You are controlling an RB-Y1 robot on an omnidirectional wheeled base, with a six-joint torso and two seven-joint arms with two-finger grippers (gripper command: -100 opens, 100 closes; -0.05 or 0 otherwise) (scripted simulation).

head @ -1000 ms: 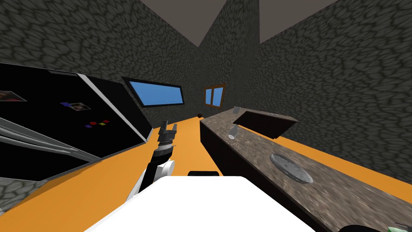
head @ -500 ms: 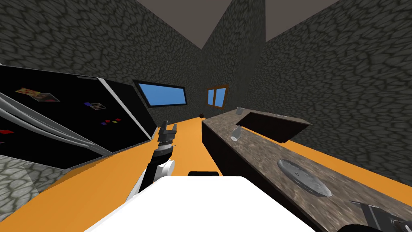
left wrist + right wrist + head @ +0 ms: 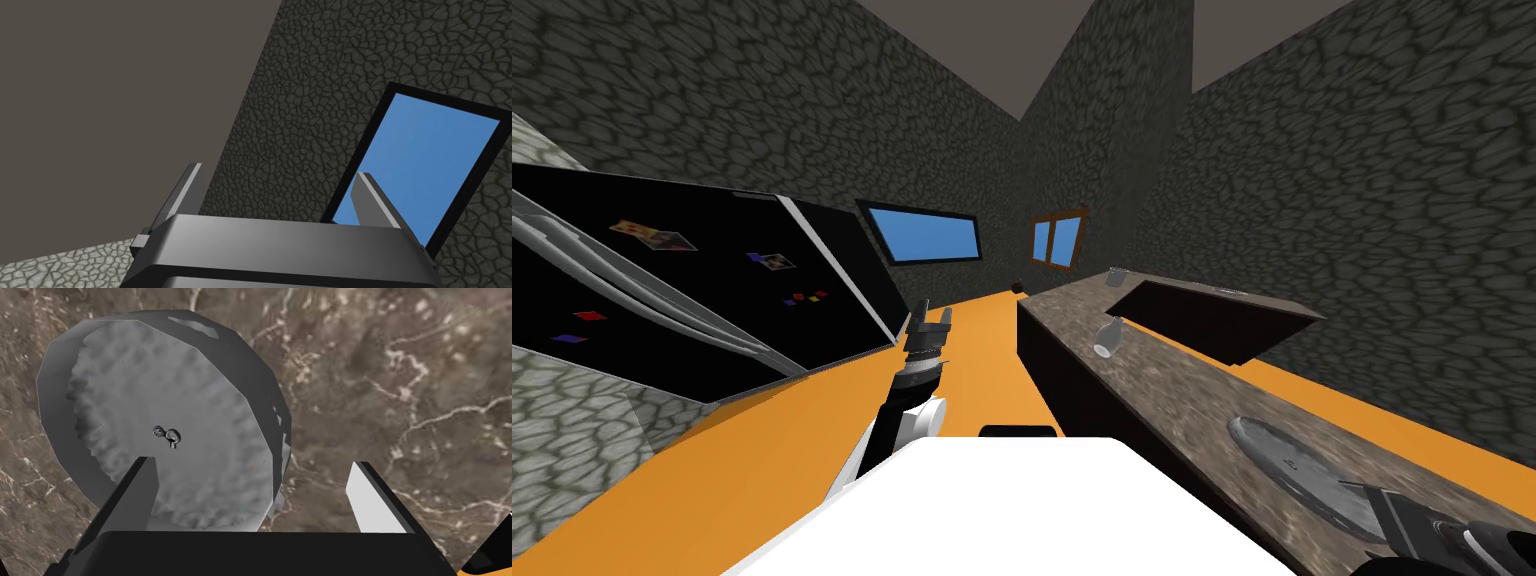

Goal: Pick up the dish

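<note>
The dish point(image 3: 1297, 472) is a flat grey round plate lying on the brown marbled counter point(image 3: 1172, 385) at my right. In the right wrist view the dish point(image 3: 165, 423) has a ridged inner rim and a tiny bead at its middle. My right gripper point(image 3: 252, 495) hovers open above its near edge, one finger over the plate and the other over bare counter point(image 3: 400, 388). In the head view the right gripper's dark body point(image 3: 1417, 520) sits at the plate's near side. My left gripper point(image 3: 930, 322) is raised in front of me over the floor, and its fingers point(image 3: 187, 187) stand open, holding nothing.
A small pale bottle point(image 3: 1109, 337) lies further along the counter, beside the dark side of another stretch of counter, with a small cup point(image 3: 1116, 276) behind it. A large black fridge point(image 3: 692, 290) with magnets stands at the left. The floor point(image 3: 982, 360) between is orange.
My view has turned, so the fridge and counter slid across the picture. My right gripper has come into the head view and now sits at the dish's near edge. The left arm has held still.
</note>
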